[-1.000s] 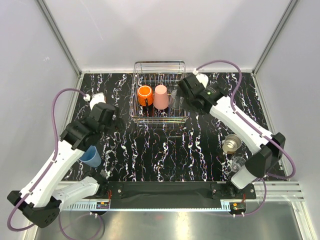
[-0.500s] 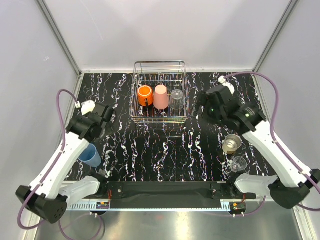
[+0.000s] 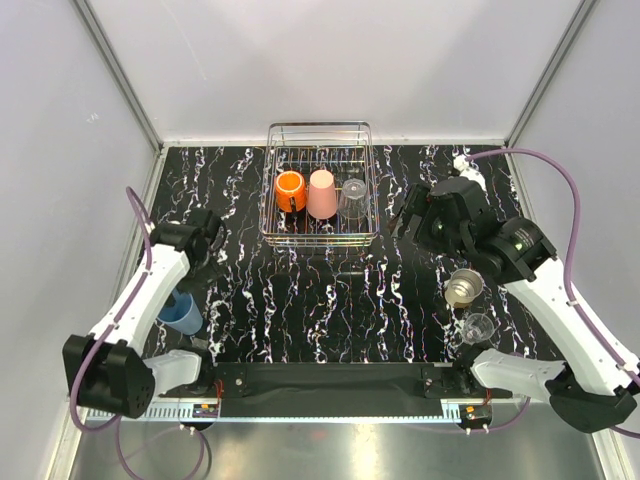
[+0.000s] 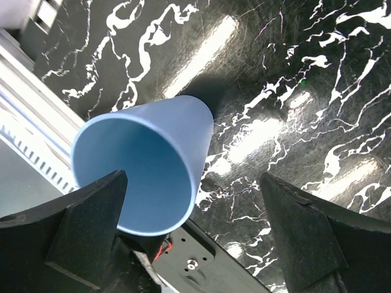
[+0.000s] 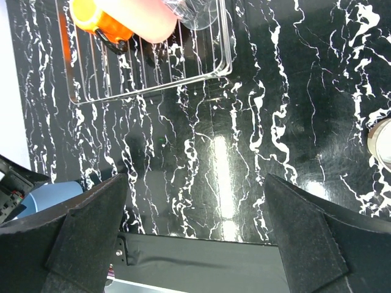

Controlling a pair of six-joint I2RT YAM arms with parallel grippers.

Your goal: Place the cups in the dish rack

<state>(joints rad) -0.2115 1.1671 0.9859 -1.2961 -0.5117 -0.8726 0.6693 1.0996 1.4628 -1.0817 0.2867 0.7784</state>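
Note:
The dish rack stands at the back middle and holds an orange mug, a salmon-pink tumbler and a clear glass. A light blue cup stands at the near left. A metallic cup and another clear glass stand at the near right. My left gripper is open and empty above the table; the blue cup shows under its left finger. My right gripper is open and empty, right of the rack.
The black marbled table ends at a black strip along the near edge, between the arm bases. White walls close in the left, back and right sides. The metallic cup's rim shows at the right wrist view's edge.
My right gripper has drawn back to the right from the rack, leaving the clear glass inside it. My left arm has come down toward the blue cup.

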